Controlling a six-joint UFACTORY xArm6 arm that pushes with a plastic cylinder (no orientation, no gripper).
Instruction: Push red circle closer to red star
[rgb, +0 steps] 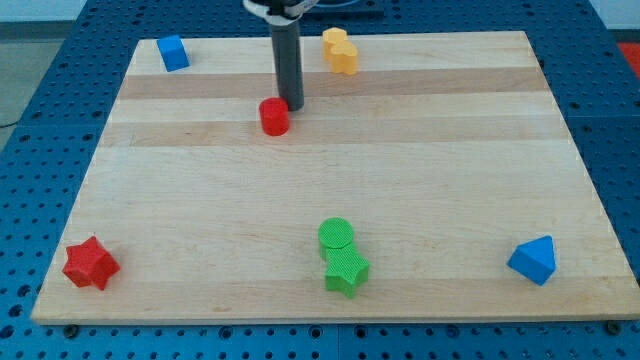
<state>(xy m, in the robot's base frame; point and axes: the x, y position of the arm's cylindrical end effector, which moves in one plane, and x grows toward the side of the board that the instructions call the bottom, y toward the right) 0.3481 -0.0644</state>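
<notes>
Our main worry is a glancing push; my tip (291, 106) sits just up and to the view's right of the red circle (274, 117), so near that we cannot tell whether they touch or a sliver of board lies between them, and the red star (90, 263) lies far off toward the view's bottom left of the tip, close to the board's corner; that line runs roughly through the circle, which we judge favourable, yet a round block tends to slip sideways off a thin rod if the contact falls off-centre, and over so long a diagonal a small error would likely grow until the circle rolls away toward the view's left edge of the wooden board (450, 180) or stops short; the rod has no jaws to open or shut, it holds nothing, and at most it rests against the circle's upper right side; the other blocks seem no hazard, since the yellow block (340, 51) and the blue cube (173, 53) stand above the tip toward the view's top, while the green circle (336, 235), the green star (346, 270) and the blue block (532, 260) lie well below and to the view's right of it, clear of the diagonal we expect to take.
</notes>
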